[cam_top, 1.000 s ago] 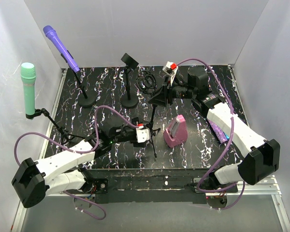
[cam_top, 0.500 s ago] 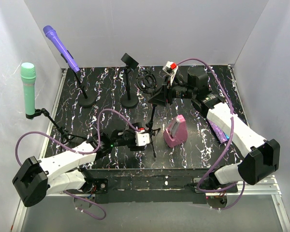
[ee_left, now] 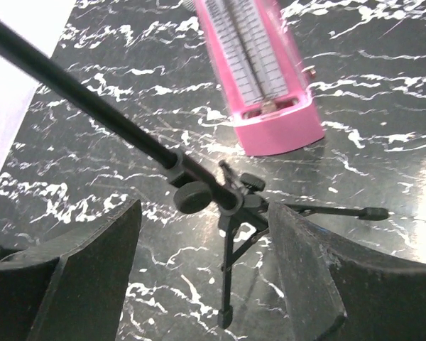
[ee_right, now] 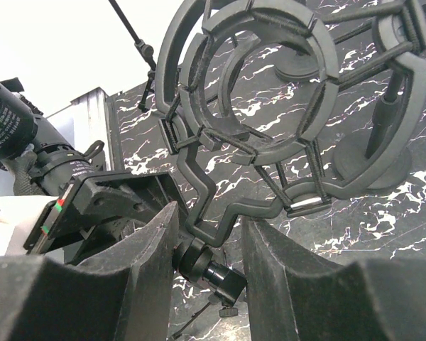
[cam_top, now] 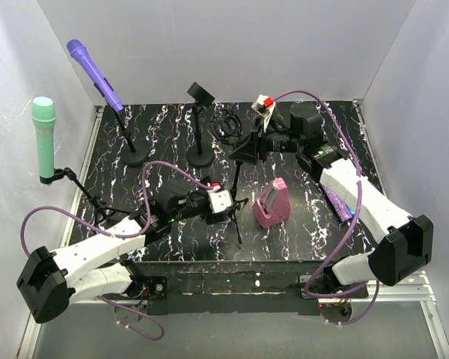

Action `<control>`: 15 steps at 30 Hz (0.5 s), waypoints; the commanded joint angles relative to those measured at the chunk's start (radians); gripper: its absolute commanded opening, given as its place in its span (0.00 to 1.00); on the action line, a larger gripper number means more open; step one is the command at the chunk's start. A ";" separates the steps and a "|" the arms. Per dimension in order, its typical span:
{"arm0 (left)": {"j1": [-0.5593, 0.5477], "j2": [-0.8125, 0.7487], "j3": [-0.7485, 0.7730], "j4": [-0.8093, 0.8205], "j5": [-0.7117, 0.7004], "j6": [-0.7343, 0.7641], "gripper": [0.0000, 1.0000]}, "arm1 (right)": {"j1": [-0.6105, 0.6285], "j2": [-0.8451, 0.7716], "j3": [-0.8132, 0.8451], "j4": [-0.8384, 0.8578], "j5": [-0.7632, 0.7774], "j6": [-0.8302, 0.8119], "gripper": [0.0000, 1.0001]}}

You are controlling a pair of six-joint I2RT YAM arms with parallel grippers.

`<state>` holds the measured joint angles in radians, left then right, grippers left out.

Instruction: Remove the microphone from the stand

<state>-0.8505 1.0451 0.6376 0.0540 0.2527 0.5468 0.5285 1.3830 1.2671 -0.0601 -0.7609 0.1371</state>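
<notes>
Near the middle of the table [cam_top: 172,142], a tripod stand [cam_top: 237,183] with a shock mount [cam_top: 247,149] at its top is attended by both arms. The right gripper [ee_right: 209,220] is clamped on the mount's bracket. The left gripper [ee_left: 206,213] is held with its jaws apart on either side of the stand's hub, touching nothing.

No microphone is seen in that mount. The green microphone [cam_top: 43,134] is clipped upright on a boom by the left wall, and the purple microphone [cam_top: 93,75] is tilted on a round-based stand at the far left. Both are well apart from the grippers, and which one is meant cannot be told.

The step is judged to be bracing of the stand. Next, the left jaws would need to be closed on the pole above the legs, so that nothing is tipped onto the pink metronome [ee_left: 270,92] just beside it.

The mount's empty ring is shown best by the right wrist view, the gap around the hub only by the left wrist view, and the two microphones only from above.
</notes>
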 commanded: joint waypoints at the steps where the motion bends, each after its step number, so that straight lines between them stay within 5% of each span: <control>1: -0.004 0.003 0.036 -0.003 0.123 -0.021 0.70 | -0.001 0.013 0.005 -0.007 0.011 0.032 0.01; 8: -0.004 0.030 0.002 -0.100 0.131 0.022 0.68 | -0.001 0.011 0.008 -0.009 0.015 0.030 0.01; 15: -0.004 0.024 -0.019 -0.098 -0.190 -0.076 0.75 | 0.001 0.039 0.044 0.026 0.026 0.038 0.01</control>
<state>-0.8524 1.0931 0.6289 -0.0265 0.2497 0.5251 0.5285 1.3903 1.2686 -0.0494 -0.7559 0.1471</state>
